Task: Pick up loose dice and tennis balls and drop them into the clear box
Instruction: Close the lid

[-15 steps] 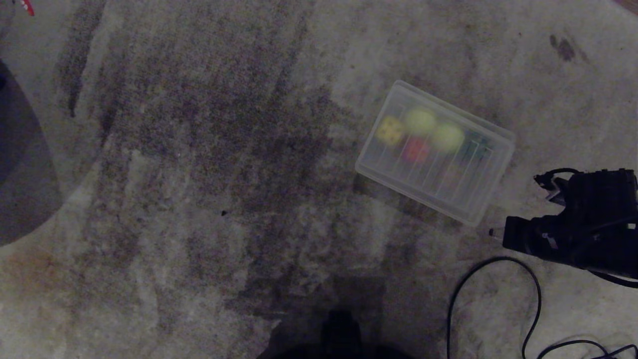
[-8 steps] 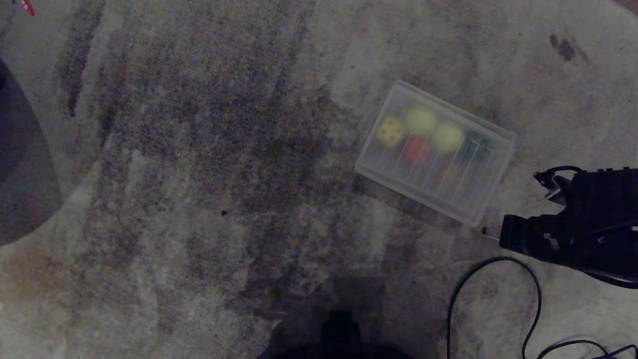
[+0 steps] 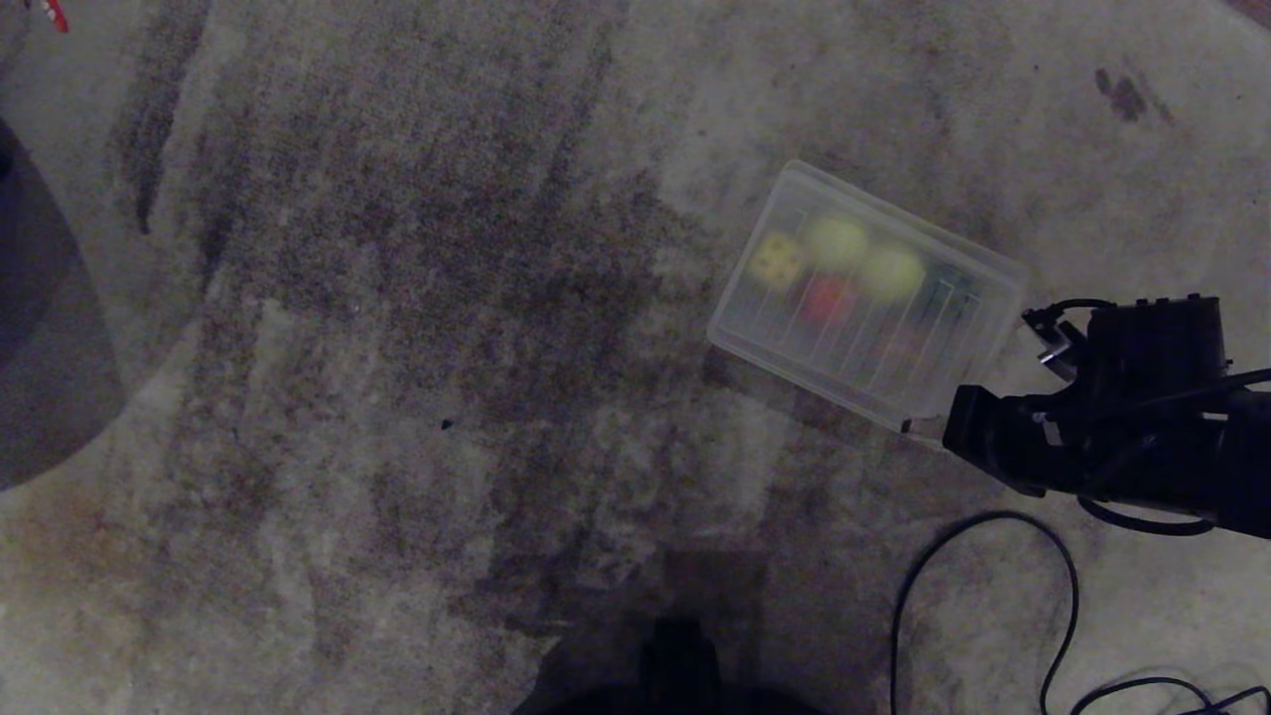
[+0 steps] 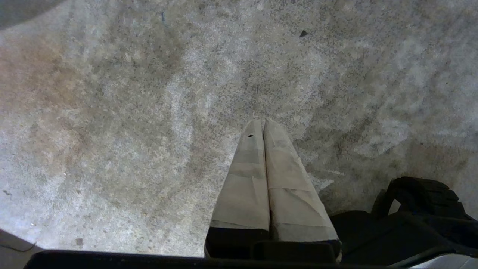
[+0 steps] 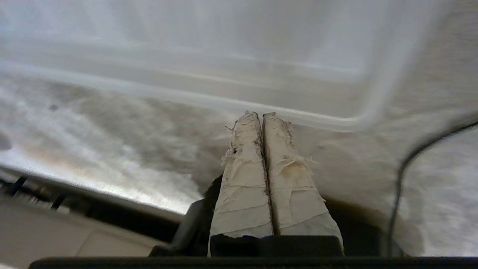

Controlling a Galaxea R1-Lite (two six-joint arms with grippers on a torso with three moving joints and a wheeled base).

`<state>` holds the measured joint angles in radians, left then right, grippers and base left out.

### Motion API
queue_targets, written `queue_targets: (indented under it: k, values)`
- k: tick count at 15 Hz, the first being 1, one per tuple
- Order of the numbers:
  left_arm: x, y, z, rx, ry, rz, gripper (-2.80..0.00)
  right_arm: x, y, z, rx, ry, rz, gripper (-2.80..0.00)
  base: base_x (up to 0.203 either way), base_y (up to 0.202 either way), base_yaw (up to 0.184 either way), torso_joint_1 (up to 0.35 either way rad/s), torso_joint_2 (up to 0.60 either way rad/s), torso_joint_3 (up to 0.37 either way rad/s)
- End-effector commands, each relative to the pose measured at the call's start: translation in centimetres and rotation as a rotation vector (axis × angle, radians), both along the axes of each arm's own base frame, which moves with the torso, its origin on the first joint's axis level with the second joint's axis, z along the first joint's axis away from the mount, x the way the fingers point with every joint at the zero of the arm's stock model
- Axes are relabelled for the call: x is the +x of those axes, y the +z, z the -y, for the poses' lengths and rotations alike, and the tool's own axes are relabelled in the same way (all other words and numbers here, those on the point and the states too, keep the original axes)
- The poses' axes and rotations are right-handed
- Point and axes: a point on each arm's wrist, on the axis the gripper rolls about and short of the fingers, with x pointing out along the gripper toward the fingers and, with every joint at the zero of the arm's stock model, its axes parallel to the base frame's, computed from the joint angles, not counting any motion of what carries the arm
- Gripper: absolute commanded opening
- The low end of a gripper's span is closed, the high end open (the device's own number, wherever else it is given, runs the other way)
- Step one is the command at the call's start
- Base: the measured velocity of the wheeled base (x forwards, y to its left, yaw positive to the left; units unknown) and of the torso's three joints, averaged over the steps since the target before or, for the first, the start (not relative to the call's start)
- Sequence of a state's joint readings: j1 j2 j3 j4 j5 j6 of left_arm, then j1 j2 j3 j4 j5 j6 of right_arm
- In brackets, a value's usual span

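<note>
On the far left of the head view a dark rounded shape [image 3: 40,328] cuts into the picture; what it is I cannot tell. The left claw [image 4: 263,125] does not appear in the head view. In its own wrist view it hangs over bare stained floor [image 3: 397,298] with its two taped fingers pressed together and nothing between them — it looks parked, I think because this arm has no part in the work at present.

Further right, the clear box [image 3: 740,333] lies on the floor, turned at an angle. Inside it I can see a yellow die [image 3: 777,260], two tennis balls [image 3: 836,241], a red die [image 3: 829,298] and something dark green [image 3: 948,293] towards the right end, probably another die; its faces are too blurred to be sure. No loose die or ball shows on the floor in any view, so I judge that the collecting is done or almost done.

At the right edge is the right claw [image 3: 912,425], its tip just beside the near right corner of the box. Whether it touches the wall I cannot tell. Its fingers are closed on nothing, and in the wrist view they point at the rounded corner. Closed fingers make a narrow, stiff tip — perhaps this serves to push the box, but that is only my guess. A black cable [image 3: 1067,586] lies looped on the floor below this arm.
</note>
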<state>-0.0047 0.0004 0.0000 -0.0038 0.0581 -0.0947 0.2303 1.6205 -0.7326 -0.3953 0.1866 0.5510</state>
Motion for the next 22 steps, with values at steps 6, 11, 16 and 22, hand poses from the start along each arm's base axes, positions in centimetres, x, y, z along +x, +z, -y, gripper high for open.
queue_targets:
  k: [6,11,16,22]
  values:
    - [0.0,0.0,0.0,-0.001,0.000,-0.002,-2.80,2.0,-2.5,-1.5,-0.019,0.032,-0.075,-2.80,0.000,0.000,0.000,0.000,0.00,0.000]
    - [0.0,0.0,0.0,-0.001,0.000,-0.002,-2.80,3.2,-3.1,-1.5,-0.042,-0.004,-0.083,-2.80,0.000,0.000,0.000,0.000,0.00,0.000]
    - [0.0,0.0,0.0,-0.002,0.000,-0.002,-2.80,3.7,-3.4,-1.0,-0.076,-0.073,-0.079,-2.80,0.000,0.000,0.000,0.000,0.00,0.000]
    - [0.0,0.0,0.0,-0.001,0.001,-0.002,-2.80,3.7,-2.2,-0.5,-0.076,-0.077,0.005,-2.80,0.000,0.000,0.000,0.000,0.00,0.000]
